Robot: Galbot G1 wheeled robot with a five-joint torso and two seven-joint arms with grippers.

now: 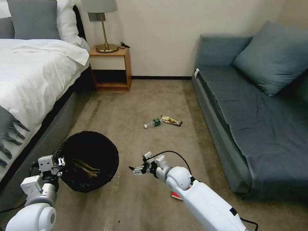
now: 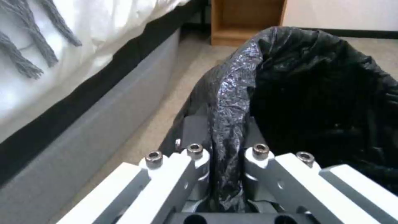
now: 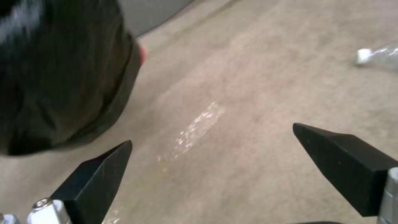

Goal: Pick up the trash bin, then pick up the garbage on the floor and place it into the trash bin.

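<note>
Left gripper (image 1: 61, 161) clamped on trash bin (image 1: 88, 160) rim beside bed; right gripper (image 1: 137, 169) spread wide, empty, above floor (image 1: 144, 99); bottle (image 1: 153, 123), candy wrapper (image 1: 171, 120) ahead; best kept level, bin steady, approached from above

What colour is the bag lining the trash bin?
Black and crinkly, with a glossy sheen; the trash bin liner shows best in the left wrist view.

Right arm hides most of the red packet (image 1: 175, 195) on the floor
</note>
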